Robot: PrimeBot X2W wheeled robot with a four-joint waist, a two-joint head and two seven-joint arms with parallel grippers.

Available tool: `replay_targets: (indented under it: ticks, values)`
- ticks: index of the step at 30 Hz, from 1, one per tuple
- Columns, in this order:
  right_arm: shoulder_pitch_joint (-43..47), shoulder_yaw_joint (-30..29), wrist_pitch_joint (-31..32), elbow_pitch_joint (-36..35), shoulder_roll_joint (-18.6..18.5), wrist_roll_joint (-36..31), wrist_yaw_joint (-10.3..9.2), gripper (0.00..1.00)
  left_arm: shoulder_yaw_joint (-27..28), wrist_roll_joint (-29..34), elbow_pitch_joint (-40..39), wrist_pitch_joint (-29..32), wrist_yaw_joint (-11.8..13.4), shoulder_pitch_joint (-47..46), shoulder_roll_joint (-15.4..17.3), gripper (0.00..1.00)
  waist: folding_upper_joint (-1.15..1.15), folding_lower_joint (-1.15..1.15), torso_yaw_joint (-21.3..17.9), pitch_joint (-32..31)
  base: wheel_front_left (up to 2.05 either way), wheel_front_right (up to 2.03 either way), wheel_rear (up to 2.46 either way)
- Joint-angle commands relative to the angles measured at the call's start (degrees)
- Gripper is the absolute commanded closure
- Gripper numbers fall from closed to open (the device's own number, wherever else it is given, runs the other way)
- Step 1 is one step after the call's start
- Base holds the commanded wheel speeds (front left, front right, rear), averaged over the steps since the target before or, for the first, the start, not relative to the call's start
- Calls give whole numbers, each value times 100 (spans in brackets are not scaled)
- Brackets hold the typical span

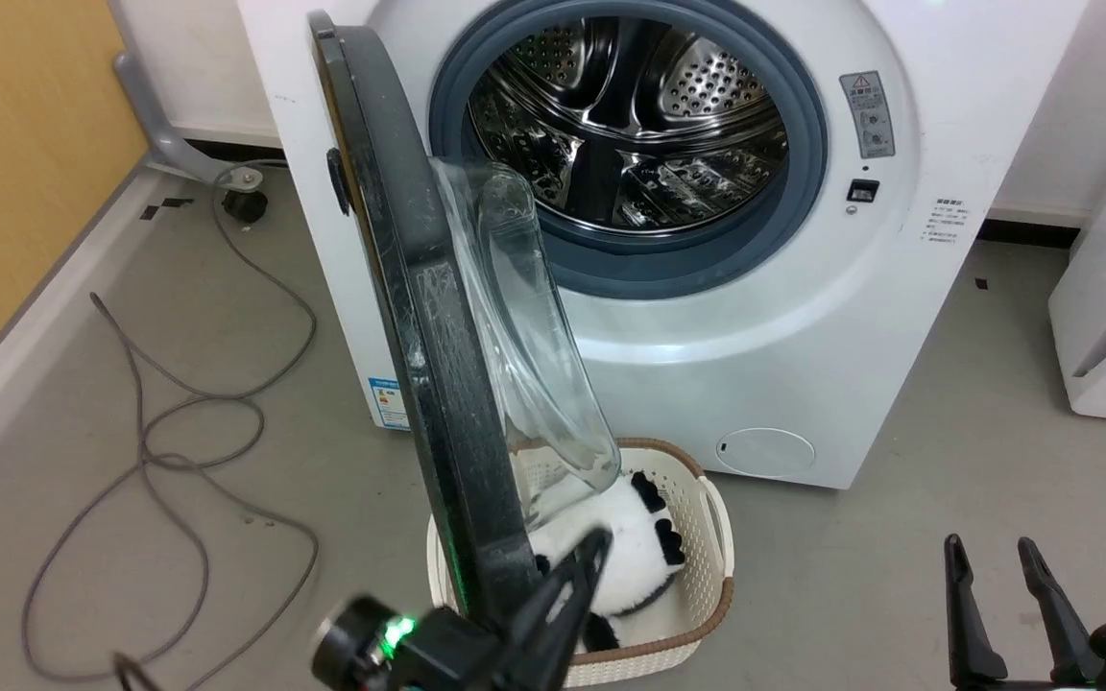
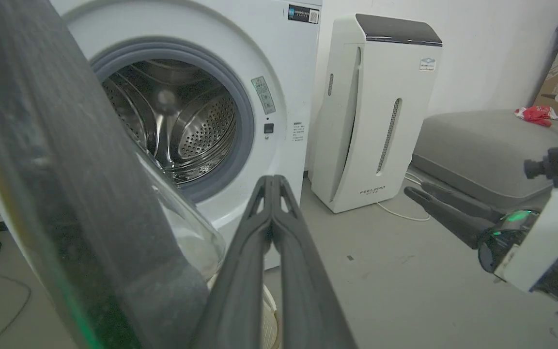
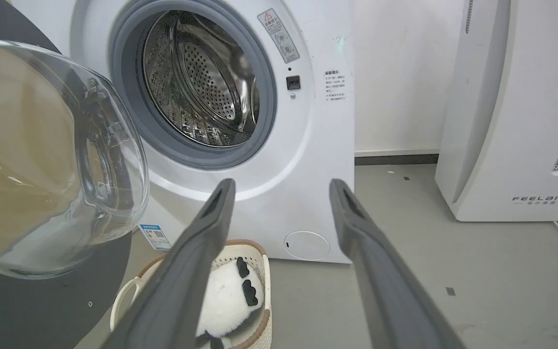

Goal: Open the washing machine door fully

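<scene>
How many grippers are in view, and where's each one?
2. The left gripper, shut, is by the lower rim of the washing machine door, near the laundry basket. The right gripper, open, sits at the head view's lower right, apart from the door.

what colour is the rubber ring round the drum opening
The rubber ring is blue-grey; the head view shows it best.

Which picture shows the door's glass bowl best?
The right wrist view: the glass bowl bulges toward the camera, nearly whole. The head view shows it side-on beside the black rim of the door. The left wrist view catches a small piece past that rim.
</scene>
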Motion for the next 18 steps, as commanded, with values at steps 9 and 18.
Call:
replay_targets:
  ticks: [9,18]
  values:
    - [-50,31,-26,129,30,81,3,0,68,-236,517,225,120,195,34,100,0,0,146,25,0,0,0]
    - [-37,76,-26,198,31,112,3,0,286,-238,815,20,284,70,63,100,0,0,375,19,0,0,0]
